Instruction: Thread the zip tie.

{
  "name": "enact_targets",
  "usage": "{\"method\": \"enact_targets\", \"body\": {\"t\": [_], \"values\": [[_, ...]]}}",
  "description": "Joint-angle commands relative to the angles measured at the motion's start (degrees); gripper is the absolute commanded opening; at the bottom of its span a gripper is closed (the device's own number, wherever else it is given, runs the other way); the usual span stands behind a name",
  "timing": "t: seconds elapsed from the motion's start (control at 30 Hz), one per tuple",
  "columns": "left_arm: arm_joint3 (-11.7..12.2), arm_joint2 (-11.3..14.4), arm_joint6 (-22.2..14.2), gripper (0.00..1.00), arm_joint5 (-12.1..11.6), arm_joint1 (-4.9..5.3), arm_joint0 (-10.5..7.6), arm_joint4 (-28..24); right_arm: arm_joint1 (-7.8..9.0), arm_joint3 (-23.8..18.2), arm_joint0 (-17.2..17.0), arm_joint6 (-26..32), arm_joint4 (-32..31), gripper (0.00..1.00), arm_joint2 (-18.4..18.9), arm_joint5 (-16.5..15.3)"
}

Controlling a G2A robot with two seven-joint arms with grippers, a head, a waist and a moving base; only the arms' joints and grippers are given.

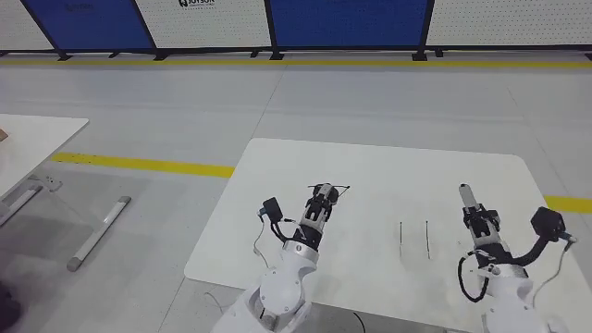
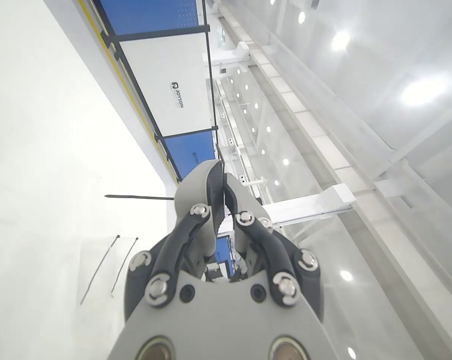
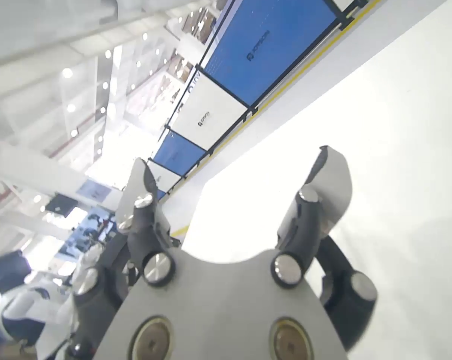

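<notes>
The bench [image 1: 444,176] is smooth, matt white. The zip tie [image 2: 136,197] is thin black plastic. Pads [image 2: 215,189] on the left gripper [image 2: 223,171] are ribbed, matt black.

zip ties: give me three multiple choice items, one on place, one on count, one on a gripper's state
1. Where do the loose zip ties lie?
A) on the floor
B) on the white table, between the left gripper and the right gripper
C) in a bin
2. How many lie loose?
A) one
B) four
C) two
3. The left gripper is:
A) shut on the held zip tie
B) wide open
C) shut on nothing
Answers: 1 B, the top view shows them on the table between the grippers. 2 C, two thin black strips lie side by side. 3 A, it pinches a strip that sticks out sideways.
</notes>
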Motion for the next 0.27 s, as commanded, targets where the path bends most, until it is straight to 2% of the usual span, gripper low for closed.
{"method": "enact_targets", "body": {"t": [0.0, 0.13, 0.23], "values": [[0.2, -0.4, 0.9, 0.0, -0.3, -0.02, 0.49, -0.1, 0.02, -0.2, -1.0, -1.0, 2.3, 1.0, 2.6, -0.4], [0.9, -1.4, 2.9, 0.0, -0.9, -0.15, 1.14, -0.7, -0.05, 0.1, -2.2, -2.1, 9.2, 1.0, 7.8, -1.0], [1.0, -1.4, 3.4, 0.0, -0.9, -0.22, 1.17, -0.9, -0.06, 0.1, -2.3, -2.1, 9.9, 1.0, 8.2, -1.0]]}}
